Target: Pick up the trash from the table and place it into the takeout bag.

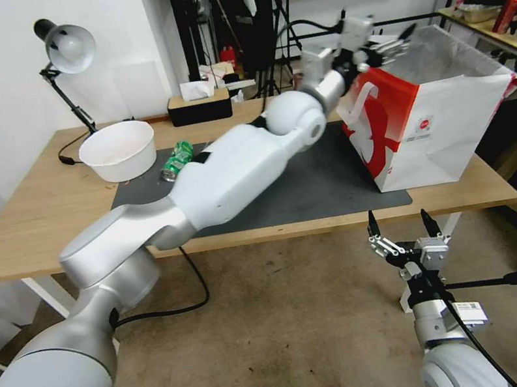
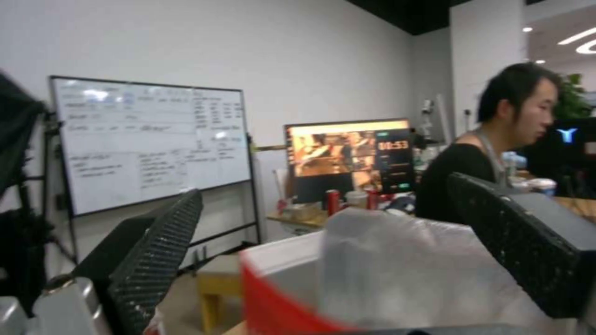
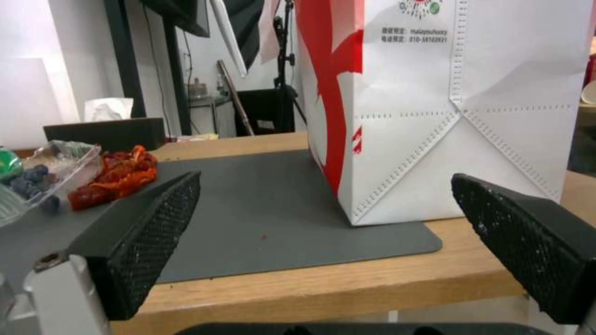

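The left hand (image 1: 394, 46) hangs released over the open mouth of the boxy white paper takeout bag with a red side panel (image 1: 452, 128). The bag stands on the light-wood surface (image 1: 44, 216). The right hand (image 1: 401, 226) waits spread below its near edge. A crushed green can (image 1: 176, 160) lies beside a white bowl (image 1: 118, 151).

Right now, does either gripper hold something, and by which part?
Nothing is held. The left gripper is over the takeout bag with its jaws open and empty. The right gripper waits before the table, jaws open.
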